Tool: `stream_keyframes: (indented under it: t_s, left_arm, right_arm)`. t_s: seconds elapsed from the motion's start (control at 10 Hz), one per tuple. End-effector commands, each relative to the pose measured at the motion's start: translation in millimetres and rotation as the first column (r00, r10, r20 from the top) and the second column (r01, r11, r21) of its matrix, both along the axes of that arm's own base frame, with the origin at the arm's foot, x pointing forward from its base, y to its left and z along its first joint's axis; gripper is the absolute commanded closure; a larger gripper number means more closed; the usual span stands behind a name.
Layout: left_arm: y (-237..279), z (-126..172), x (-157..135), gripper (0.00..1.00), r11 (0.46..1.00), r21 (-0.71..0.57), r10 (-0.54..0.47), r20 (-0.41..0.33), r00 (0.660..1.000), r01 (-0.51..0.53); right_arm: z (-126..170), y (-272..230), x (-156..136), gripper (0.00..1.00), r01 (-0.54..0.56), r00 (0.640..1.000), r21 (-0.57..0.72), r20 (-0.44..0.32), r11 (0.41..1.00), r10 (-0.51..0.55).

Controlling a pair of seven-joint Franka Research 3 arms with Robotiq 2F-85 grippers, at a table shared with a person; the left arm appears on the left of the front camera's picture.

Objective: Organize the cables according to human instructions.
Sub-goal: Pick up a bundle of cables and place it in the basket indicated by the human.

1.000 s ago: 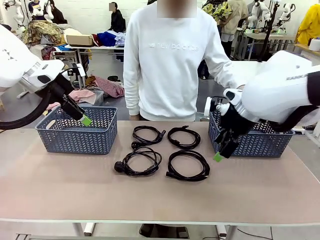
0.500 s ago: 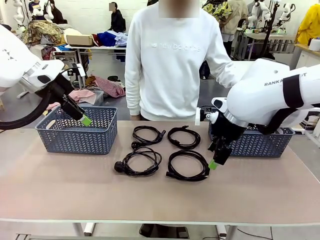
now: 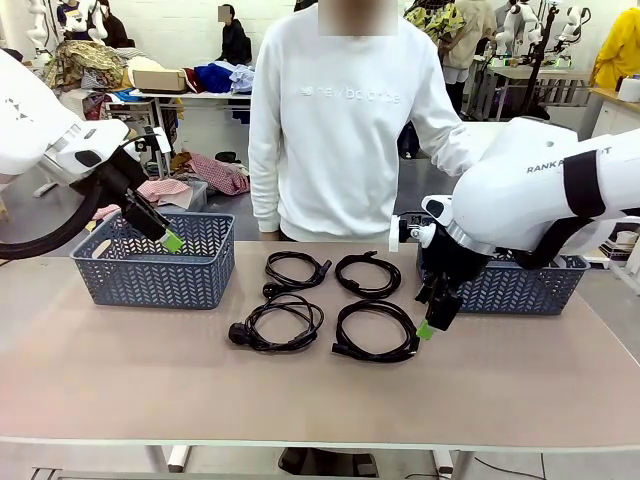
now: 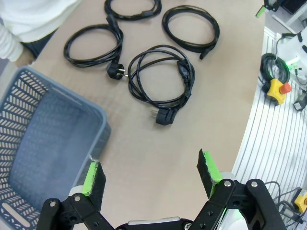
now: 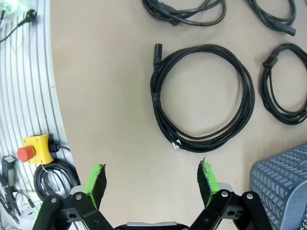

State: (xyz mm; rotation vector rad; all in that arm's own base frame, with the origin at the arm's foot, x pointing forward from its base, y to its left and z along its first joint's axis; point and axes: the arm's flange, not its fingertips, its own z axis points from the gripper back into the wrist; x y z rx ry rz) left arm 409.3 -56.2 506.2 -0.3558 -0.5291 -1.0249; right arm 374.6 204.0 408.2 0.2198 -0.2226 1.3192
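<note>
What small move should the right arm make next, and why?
Probably ease the open right tool forward and down onto the near edge of the coiled power cord ahead of it. Its jaws are empty and hover over bare table just short of that coil, which lies untouched beside the blue basket.

Four coiled cables [image 3: 375, 354] lie in a square on the worktop [image 3: 300, 400] between two grey baskets [image 3: 150, 275], a person [image 3: 340, 130] in white standing across from me. My right fingers [image 3: 426, 329] hang just beside the near-right coil, and my left fingers [image 3: 173, 241] hang over the left basket.
</note>
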Motion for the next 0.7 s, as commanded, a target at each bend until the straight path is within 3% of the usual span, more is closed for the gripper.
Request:
stream_keyframes:
  t_s: [0.0,0.6]
  left_arm:
    - [1.6,-1.5,0.1,0.0,0.999,-0.029,-0.021,0.009,1.0,0.021]
    - [1.6,-1.5,0.1,0.0,0.999,-0.029,-0.021,0.009,1.0,0.021]
  right_arm:
    - [-5.5,11.4,4.1,0.0,-0.021,1.0,-0.018,0.006,1.0,0.021]
    - [-59.5,54.6,17.0,0.0,-0.088,0.995,-0.112,-0.052,0.99,0.083]
